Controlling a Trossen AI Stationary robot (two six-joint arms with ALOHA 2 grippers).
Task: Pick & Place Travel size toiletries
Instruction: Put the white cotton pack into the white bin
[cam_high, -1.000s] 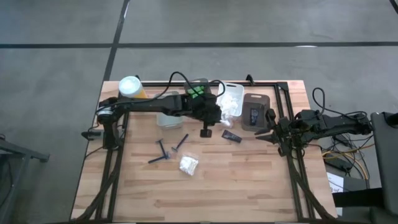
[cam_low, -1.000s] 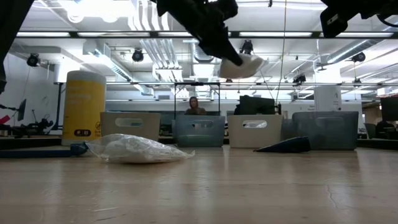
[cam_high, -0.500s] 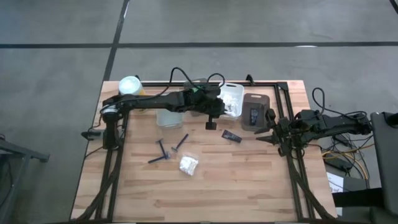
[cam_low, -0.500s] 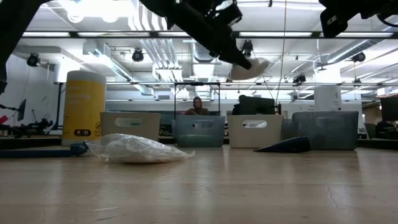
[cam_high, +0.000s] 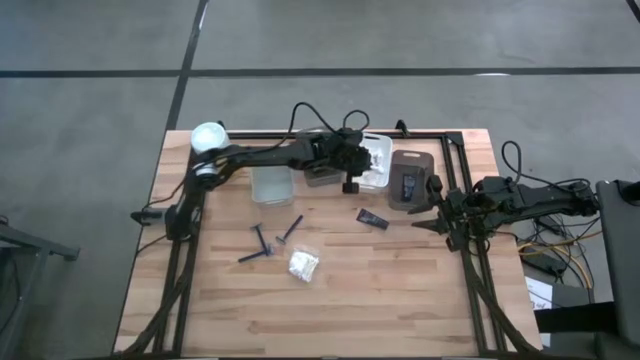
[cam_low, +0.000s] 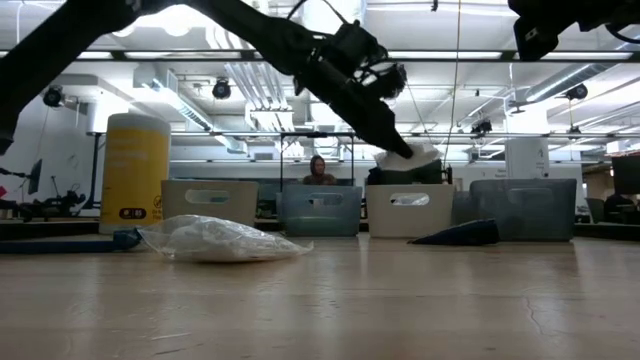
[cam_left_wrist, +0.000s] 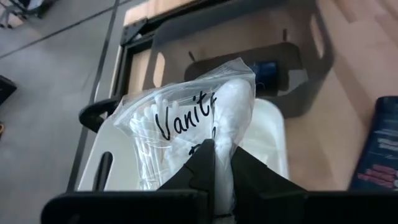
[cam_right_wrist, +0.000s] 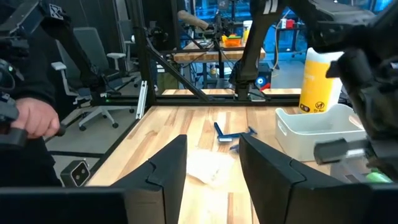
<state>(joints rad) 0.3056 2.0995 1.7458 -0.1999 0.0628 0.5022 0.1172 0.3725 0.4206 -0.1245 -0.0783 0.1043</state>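
From my seat at the controls, starting at the table's left, the yellow canister (cam_high: 209, 137) stood at the back corner, with the clear bin (cam_high: 271, 186) just to its right. In front of these, on the bare wood, three dark blue razors (cam_high: 271, 240) and a white crinkly packet (cam_high: 302, 264) lay close together, waiting to be sorted. The left arm reached across the back of the table, and the left gripper (cam_high: 352, 172) hung over the white bin (cam_high: 377, 163), its fingers pinched tight on a clear bag of cotton swabs (cam_left_wrist: 186, 127); the wrist camera showed the bag dangling right above the bin's open mouth. I judged this to be the placing step, with the bag carried to its bin but not yet let go. The next move, as I read it, called for lowering a little and opening the fingers so the bag dropped inside the walls, not onto the rim. To the right of that bin sat the grey bin (cam_high: 408, 178), and a flat black sachet (cam_high: 373, 218) lay on the wood in front of it. At the far right the right gripper (cam_high: 444, 214) waited at the table's edge, its fingers (cam_right_wrist: 168, 165) standing partly apart and holding nothing.
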